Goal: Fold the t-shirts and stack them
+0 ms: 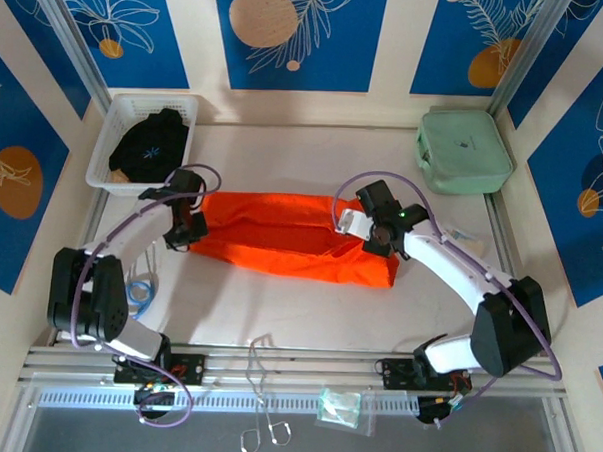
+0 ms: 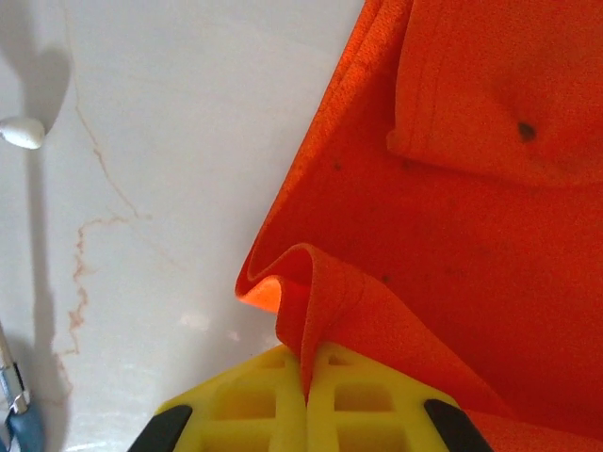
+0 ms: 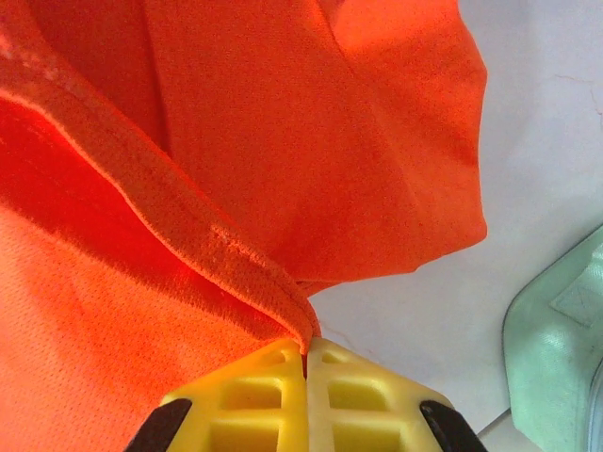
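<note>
**A:** Far-left corner of the table: black fabric garment (image 1: 153,144) bunched in the white plastic basket (image 1: 107,147); shape unreadable.

**B:** Left gripper (image 2: 306,367) is clamped on a thin ridge of the bright orange fabric t-shirt (image 1: 281,235), which lies as a long band across the table's middle. The bite looks shallow and may slip under tension.

**A:** Right gripper (image 3: 306,348) pinches a hem at the band's right end. Uneven pulls could skew the fold.

**B:** How many layers each pinch holds is hidden. Mint-green hard case (image 1: 463,150), far-right corner, is cut off in the right wrist view.
</note>
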Tool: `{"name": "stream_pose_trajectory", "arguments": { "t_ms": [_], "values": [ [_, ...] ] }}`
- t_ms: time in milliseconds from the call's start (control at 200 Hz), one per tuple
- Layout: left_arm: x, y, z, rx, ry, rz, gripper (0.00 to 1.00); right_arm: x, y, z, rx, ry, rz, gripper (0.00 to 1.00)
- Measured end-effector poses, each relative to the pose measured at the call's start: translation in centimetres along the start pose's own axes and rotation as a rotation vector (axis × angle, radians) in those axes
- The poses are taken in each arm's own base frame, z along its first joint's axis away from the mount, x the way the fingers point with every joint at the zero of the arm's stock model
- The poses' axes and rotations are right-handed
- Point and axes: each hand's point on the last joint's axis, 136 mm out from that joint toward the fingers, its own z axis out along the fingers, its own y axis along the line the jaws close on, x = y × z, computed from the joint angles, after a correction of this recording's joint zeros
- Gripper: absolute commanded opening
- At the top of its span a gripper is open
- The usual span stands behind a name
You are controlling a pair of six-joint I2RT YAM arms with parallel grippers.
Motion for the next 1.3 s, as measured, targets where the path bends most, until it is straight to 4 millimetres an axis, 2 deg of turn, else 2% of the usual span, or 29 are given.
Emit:
{"name": "stream_pose_trajectory", "arguments": {
  "t_ms": [270, 550, 650, 776, 886, 971, 1046, 1191, 1301],
  "values": [
    [0.0, 0.2, 3.0, -0.066, 0.055, 0.018, 0.0, -0.1, -1.1, 3.7, -0.007, 0.031, 0.016, 0.0],
    [-0.7, 0.1, 4.2, -0.1, 0.056, 0.038, 0.0, -0.1, -2.2, 6.8, 0.004, 0.054, 0.048, 0.0],
    [-0.7, 0.3, 4.6, -0.112, 0.062, 0.041, 0.05, -0.1, -2.5, 7.9, 0.014, 0.065, 0.073, 0.0],
    [-0.7, 0.4, 5.0, -0.123, 0.066, 0.046, 0.1, -0.3, -3.0, 9.1, 0.037, 0.071, 0.121, 0.09],
    [-0.8, 0.4, 5.1, -0.126, 0.061, 0.047, 0.19, -0.9, -3.8, 9.7, 0.066, 0.057, 0.193, 0.27],
    [-0.9, 0.4, 5.1, -0.129, 0.056, 0.046, 0.28, -1.4, -5.0, 9.8, 0.105, 0.041, 0.248, 0.37],
    [-0.9, 0.5, 5.0, -0.131, 0.056, 0.049, 0.36, -2.0, -6.2, 9.4, 0.14, 0.019, 0.317, 0.41],
    [-1.2, 0.6, 4.2, -0.132, 0.033, 0.053, 0.49, -2.9, -8.8, 7.9, 0.198, -0.015, 0.476, 0.39],
    [-1.7, 0.8, 2.3, -0.119, -0.004, 0.051, 0.61, -2.9, -9.1, 5.9, 0.19, -0.022, 0.646, 0.35]
  ]
}}
